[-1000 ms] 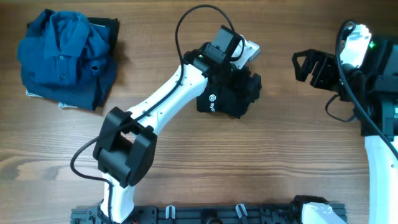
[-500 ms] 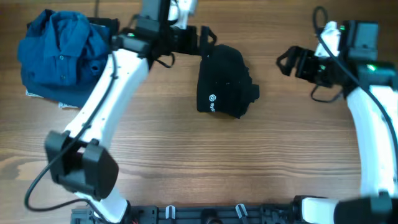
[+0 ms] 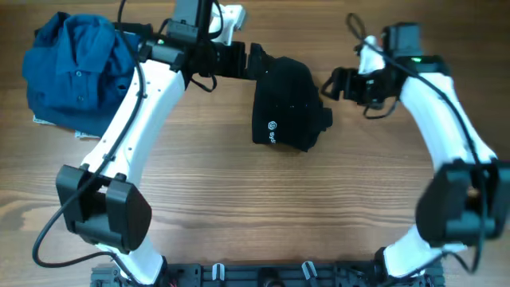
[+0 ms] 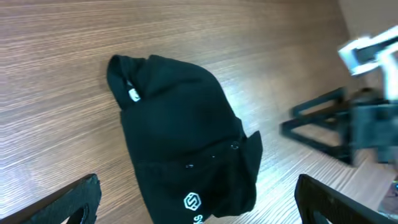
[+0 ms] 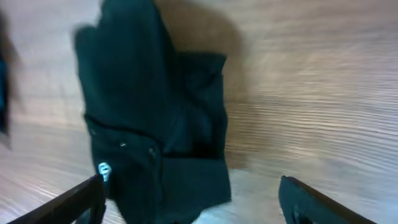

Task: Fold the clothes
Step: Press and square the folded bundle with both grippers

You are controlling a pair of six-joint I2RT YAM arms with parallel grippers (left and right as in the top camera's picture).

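Black shirt (image 3: 287,108): overhead, you see it bunched mid-table (image 3: 279,207), white logo up, between left gripper (image 3: 260,62) and right gripper (image 3: 329,84); blue shirt (image 3: 76,76) lies well apart at far left. Left wrist: your fingers (image 4: 71,202) are spread wide and hold nothing, with the shirt framed between them. Right wrist: blurred; jaws wide, holding nothing, shirt in view.

bit blurry, but the black shirt (image 5: 149,124) lies crumpled on the wooden counter (image 5: 311,93); fingers (image 5: 68,202) spread wide at the bottom corners, touching nothing
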